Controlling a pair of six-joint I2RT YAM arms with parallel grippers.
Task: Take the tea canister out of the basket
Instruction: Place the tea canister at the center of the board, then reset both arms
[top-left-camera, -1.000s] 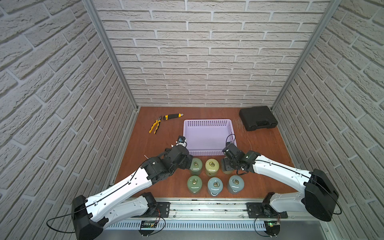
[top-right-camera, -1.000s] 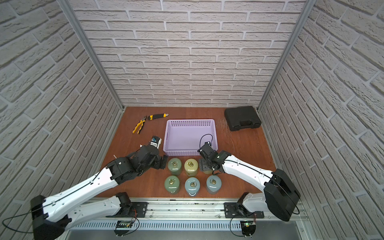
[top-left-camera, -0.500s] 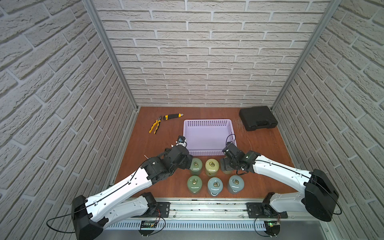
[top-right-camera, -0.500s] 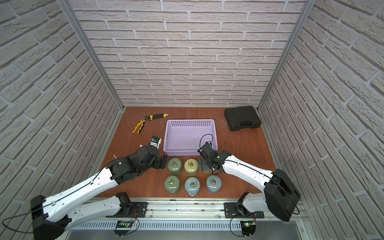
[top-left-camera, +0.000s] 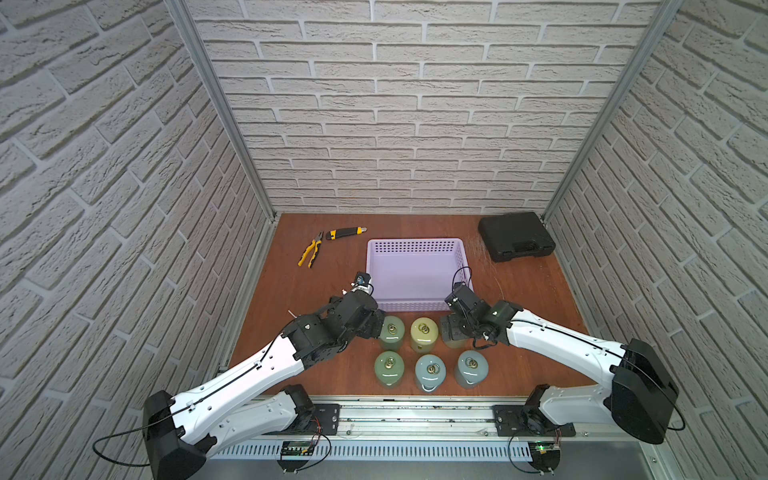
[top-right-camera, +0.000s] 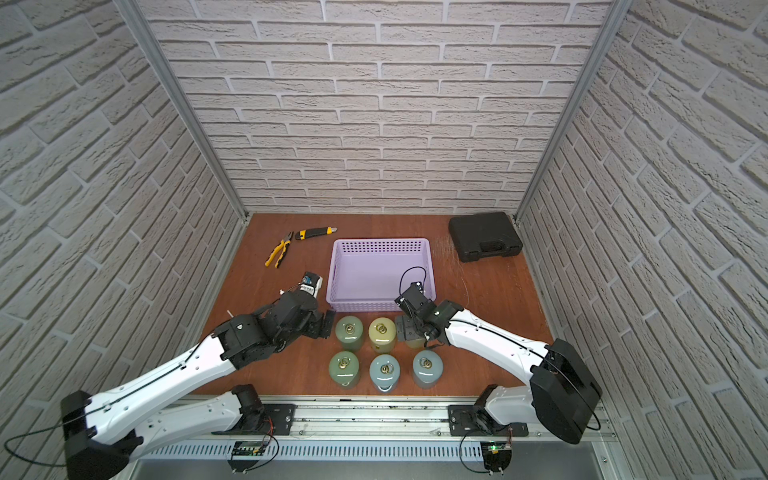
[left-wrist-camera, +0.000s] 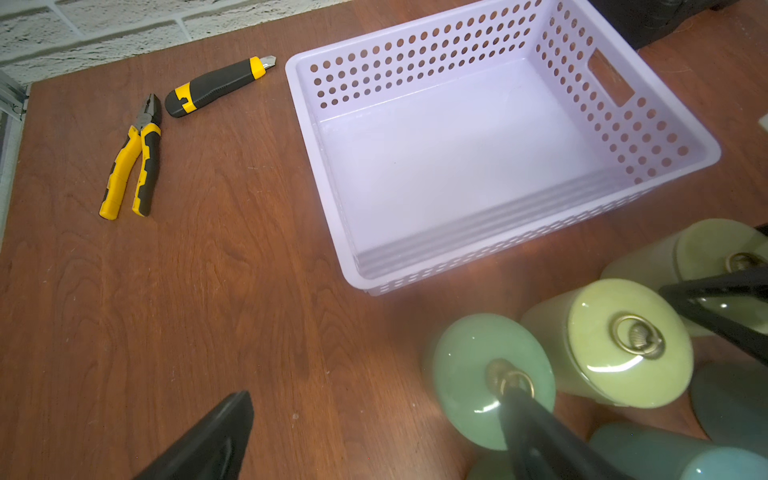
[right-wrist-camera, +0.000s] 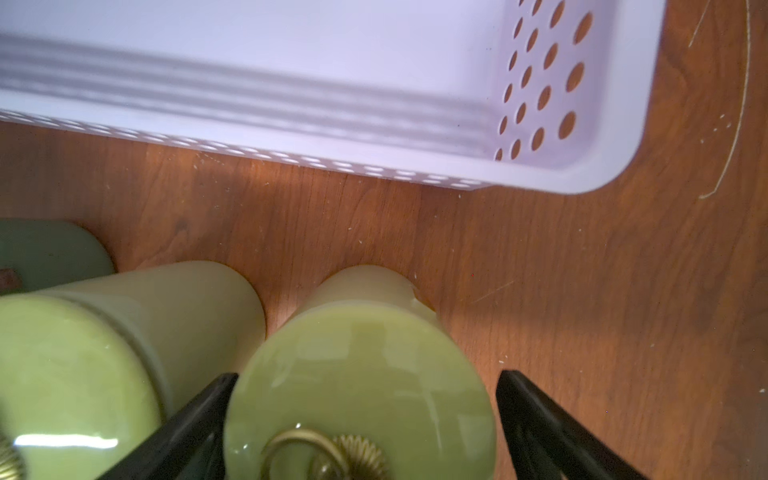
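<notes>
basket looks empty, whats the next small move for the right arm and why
Probably lift the right hand straight up, clear of the yellow-green canister. Its jaws stand open either side of it, and it stands on the table outside the empty basket, so the release looks done.

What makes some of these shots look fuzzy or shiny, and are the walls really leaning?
Right wrist view: the basket wall nearest the lens is soft, and the canister lid shows pale reflections. Left wrist view: bright glare streaks on the canisters, and the basket looks slightly washed out. In both top views all is sharp, but the brick walls splay outward, probably lens distortion.
</notes>
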